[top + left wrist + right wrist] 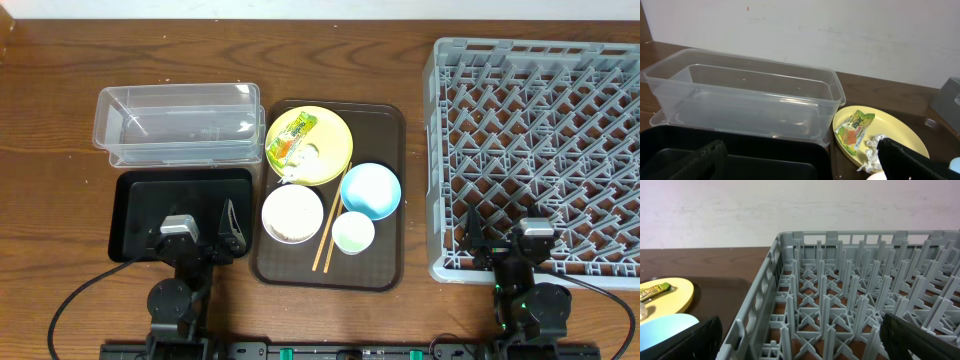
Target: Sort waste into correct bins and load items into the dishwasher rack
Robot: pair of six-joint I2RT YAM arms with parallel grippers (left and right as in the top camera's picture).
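On the brown serving tray (385,262) sit a yellow plate (333,150) with the snack wrapper (291,137) and white scrap (289,176), a light blue bowl (370,190), a white bowl (292,213), a small cup (353,233) and two chopsticks (326,236). I cannot make out any rice. The clear tub (178,122) and black tray (135,205) lie to the left, the grey rack (540,150) to the right. My left gripper (195,240) is open and empty over the black tray (740,155). My right gripper (510,245) is open and empty over the rack's near edge (850,295).
The left wrist view shows the tub (745,95), the plate (900,130), the wrapper (855,130) and the scrap (872,152). The right wrist view shows the plate (680,292) and blue bowl (665,327) left of the rack. A pale wall stands behind the brown table.
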